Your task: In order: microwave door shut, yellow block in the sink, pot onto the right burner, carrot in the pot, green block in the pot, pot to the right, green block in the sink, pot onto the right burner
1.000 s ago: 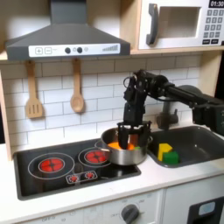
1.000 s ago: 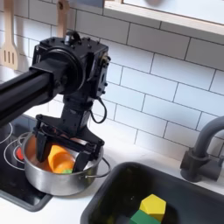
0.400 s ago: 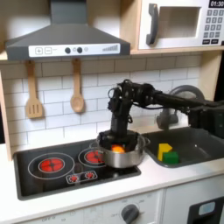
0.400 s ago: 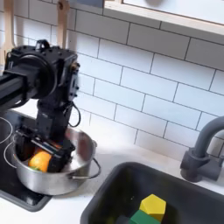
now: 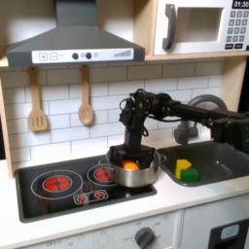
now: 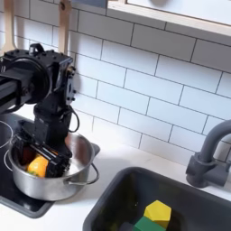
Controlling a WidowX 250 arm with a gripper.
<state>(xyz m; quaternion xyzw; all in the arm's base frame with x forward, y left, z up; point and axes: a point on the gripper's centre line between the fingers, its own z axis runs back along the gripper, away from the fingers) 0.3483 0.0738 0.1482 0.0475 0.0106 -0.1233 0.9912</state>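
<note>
The microwave door [image 5: 197,27] is shut at the top right of the first exterior view. On the stove's right burner [image 5: 102,174] stands the steel pot [image 5: 134,168] [image 6: 54,171], and the orange carrot [image 5: 129,165] [image 6: 38,166] lies inside it. My gripper [image 5: 129,153] [image 6: 42,150] reaches down into the pot over the carrot, fingers apart and closed on nothing. The yellow block [image 5: 182,165] [image 6: 158,212] and the green block [image 5: 191,175] [image 6: 144,223] lie side by side in the dark sink [image 5: 226,161] [image 6: 113,200].
A dark arched faucet [image 6: 210,152] stands behind the sink. The left burner [image 5: 58,181] glows red. Two wooden utensils [image 5: 37,102] hang on the tiled wall under the range hood [image 5: 76,39]. White counter runs in front of the stove.
The pot, with the gripper in it, has slid left away from the sink onto the burner. The blocks in the sink have not moved.
</note>
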